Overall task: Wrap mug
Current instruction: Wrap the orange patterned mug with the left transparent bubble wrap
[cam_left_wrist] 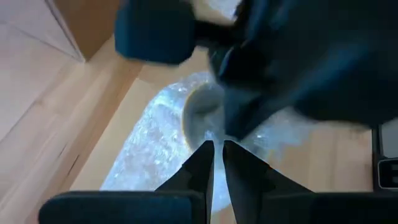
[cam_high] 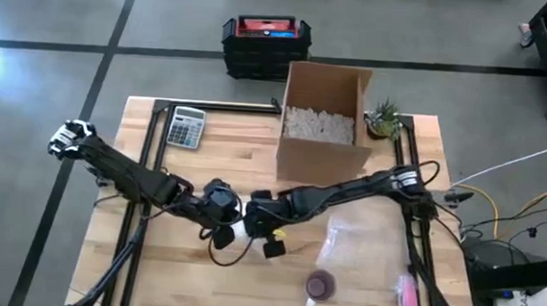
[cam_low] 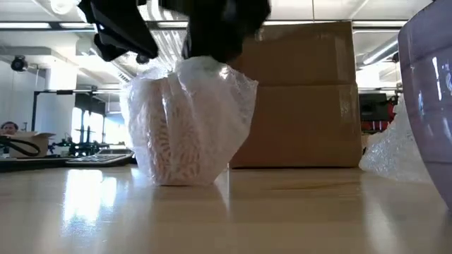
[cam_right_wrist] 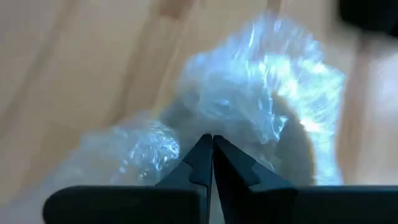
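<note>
A pale wooden bench (cam_high: 206,288) stands on a grey floor, with a cardboard box (cam_high: 322,120) of white packing fill at its far edge, a small plant (cam_high: 385,118) beside the box and a calculator (cam_high: 186,127) to the left. Near the front edge sit a purple cup (cam_high: 320,286) and a pink object (cam_high: 408,299). The left tool (cam_high: 223,207) and right tool (cam_high: 257,216) meet over the mug (cam_low: 187,127), which stands mid-bench bundled in bubble wrap (cam_right_wrist: 261,87). The right wrist view shows its fingers pinched together at the wrap, the left its fingers slightly apart. Only the low view shows the bundle upright, gathered at its top.
</note>
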Robot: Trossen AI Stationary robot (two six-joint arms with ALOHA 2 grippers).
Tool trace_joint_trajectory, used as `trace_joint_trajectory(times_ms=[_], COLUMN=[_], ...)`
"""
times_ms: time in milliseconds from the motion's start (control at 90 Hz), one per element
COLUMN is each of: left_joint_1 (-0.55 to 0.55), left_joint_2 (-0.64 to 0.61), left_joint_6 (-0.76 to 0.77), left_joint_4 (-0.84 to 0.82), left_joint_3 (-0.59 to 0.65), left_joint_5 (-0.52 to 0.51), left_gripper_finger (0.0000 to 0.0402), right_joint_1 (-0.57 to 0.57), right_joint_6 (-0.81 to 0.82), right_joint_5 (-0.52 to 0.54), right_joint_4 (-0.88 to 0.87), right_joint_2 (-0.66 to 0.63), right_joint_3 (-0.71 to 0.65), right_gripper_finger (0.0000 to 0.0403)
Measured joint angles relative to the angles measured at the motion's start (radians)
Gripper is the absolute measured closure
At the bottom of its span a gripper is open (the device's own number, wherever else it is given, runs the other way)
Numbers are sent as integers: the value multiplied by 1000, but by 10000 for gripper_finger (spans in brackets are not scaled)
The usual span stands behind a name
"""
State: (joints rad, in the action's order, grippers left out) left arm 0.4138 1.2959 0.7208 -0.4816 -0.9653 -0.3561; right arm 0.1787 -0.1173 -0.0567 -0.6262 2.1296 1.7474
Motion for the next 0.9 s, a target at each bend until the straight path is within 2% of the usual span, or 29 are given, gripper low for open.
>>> trace_joint_trajectory(times_ms=[211, 411, 711, 900], left_joint_1=[19, 36, 10, 4], left_joint_2=[9, 78, 204, 229], left_joint_6=[35, 81, 27, 22], left_joint_4=[1, 66, 246, 264], left_joint_3=[0, 40, 49, 47], left_joint_5=[1, 7, -7, -18], left_gripper_finger=[379, 379, 379, 379], right_joint_1=[-6, -6, -6, -6], right_joint_6=[3, 2, -16, -42], right_joint_5=[-2, 7, 7, 8], right_joint_4=[11, 11, 25, -54], right_joint_2=[24, -6, -2, -33], right_joint_3=[2, -4, -5, -1], right_gripper_finger=[403, 403, 403, 403])
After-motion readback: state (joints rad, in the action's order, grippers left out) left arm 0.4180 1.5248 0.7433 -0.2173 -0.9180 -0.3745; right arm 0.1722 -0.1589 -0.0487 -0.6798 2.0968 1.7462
